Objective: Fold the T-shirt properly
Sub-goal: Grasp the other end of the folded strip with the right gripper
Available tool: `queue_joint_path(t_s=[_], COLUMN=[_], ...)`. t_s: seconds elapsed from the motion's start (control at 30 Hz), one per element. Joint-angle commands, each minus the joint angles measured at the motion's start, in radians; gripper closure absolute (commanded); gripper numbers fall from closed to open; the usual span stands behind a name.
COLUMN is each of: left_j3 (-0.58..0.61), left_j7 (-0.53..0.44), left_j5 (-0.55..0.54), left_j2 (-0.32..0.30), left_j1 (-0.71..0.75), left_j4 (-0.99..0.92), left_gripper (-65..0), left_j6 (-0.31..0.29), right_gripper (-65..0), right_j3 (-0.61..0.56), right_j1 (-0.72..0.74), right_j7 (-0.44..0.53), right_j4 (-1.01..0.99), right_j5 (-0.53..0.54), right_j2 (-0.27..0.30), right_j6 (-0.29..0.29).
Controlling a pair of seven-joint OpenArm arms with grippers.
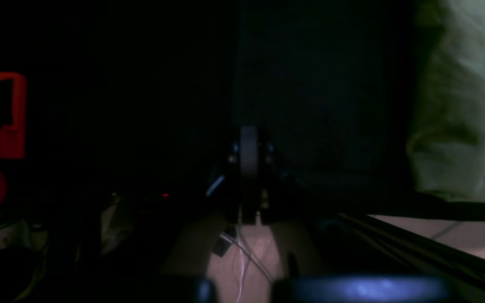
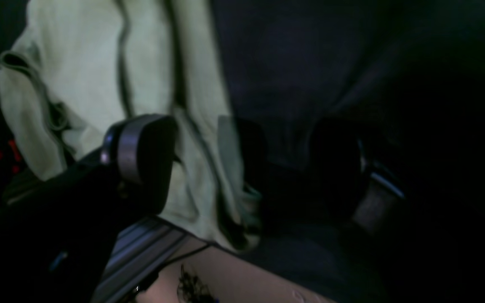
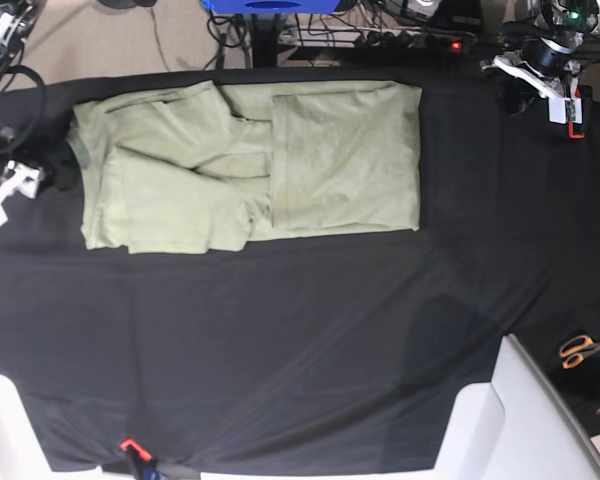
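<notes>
While my right gripper (image 2: 242,155) stands with its jaws spread wide and nothing between them, one pad over the T-shirt (image 3: 250,165) and the other over bare cloth, my left gripper (image 1: 249,168) has its jaws pressed together, off by the far right corner of the table. The pale green T-shirt lies flat and partly folded on the far left part of the black table cloth (image 3: 310,340), its right portion laid over as a neat rectangle, the left part rumpled with a sleeve doubled in. Near and right of it the cloth is bare. Orange-handled scissors (image 3: 583,349) lie at the right edge beside a white panel (image 3: 540,420). Beyond the far edge I see cables, a blue object (image 3: 270,5) and pale floor.
</notes>
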Motion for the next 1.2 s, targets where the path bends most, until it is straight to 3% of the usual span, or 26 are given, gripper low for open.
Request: queue_joint_path(t_s=[0.0,0.17,0.33,0.53,0.9,1.17], left_j3=[-0.006,-0.001,-0.003,0.002,-0.001,0.002], left_j7=[-0.021,-0.021,-0.021,-0.021,-0.021,-0.020], left_j5=[-0.012,-0.012,-0.012,-0.012,-0.010,-0.010], left_j2=[-0.010,-0.008,-0.010,-0.010,-0.013,-0.013], left_j1=[0.007,0.006,-0.013,-0.023,-0.036,-0.036], left_j4=[0.016,-0.007,-0.052,-0.061,-0.063,-0.063], left_gripper=[0.0,0.0,0.0,0.0,0.0,0.0], left_j6=[0.002,0.002,0.002,0.002,0.002,0.002], right_gripper=[-49.8,-49.5,-49.4,-49.4,-49.4,-49.4], right_j3=[-0.025,-0.080,-0.134,-0.127,-0.074,-0.075], right_j1=[-0.006,-0.012,-0.065,-0.068,-0.059,-0.024], right_j7=[-0.031,-0.031,-0.032,-0.123,-0.126,-0.121], right_j4=[-0.014,0.002,0.184,0.292,0.342,0.316], right_j5=[-0.034,-0.034,-0.034,-0.032,-0.032,-0.034], right_j2=[-0.044,-0.087,-0.137,-0.185,-0.190,-0.231], right_j6=[-0.007,-0.007,-0.007,-0.007,-0.007,-0.007])
